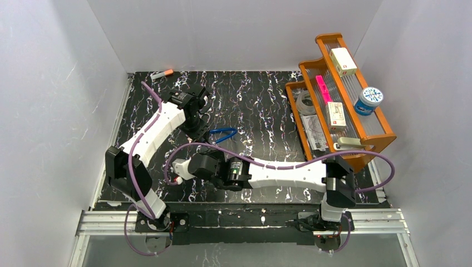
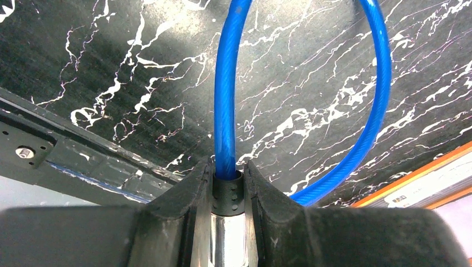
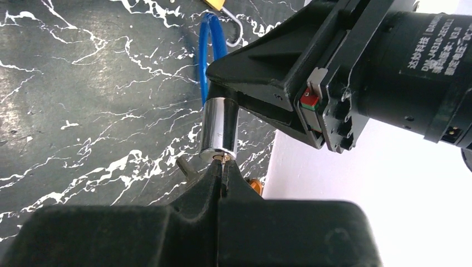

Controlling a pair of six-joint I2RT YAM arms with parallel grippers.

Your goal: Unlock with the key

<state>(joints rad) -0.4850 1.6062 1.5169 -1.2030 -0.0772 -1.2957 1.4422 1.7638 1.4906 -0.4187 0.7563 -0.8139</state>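
The lock is a chrome cylinder (image 3: 219, 128) on a blue cable loop (image 1: 225, 133). My left gripper (image 2: 228, 167) is shut on the cylinder (image 2: 228, 233), and the blue cable (image 2: 225, 83) runs out ahead of it and curves back. In the top view the left gripper (image 1: 199, 132) holds it well above the black marble table (image 1: 261, 111). My right gripper (image 3: 221, 167) is shut on the key (image 3: 222, 159). Only a brass sliver of the key shows, at the keyhole in the cylinder's end. One of the left fingers (image 3: 256, 72) clamps the cylinder from the side.
An orange wooden rack (image 1: 293, 108) with small boxes, tape and a tub stands at the right. A grey marker with an orange tip (image 1: 162, 73) lies by the back wall. A yellow item with a metal hook (image 3: 236, 33) lies beyond the cable. White walls enclose the table.
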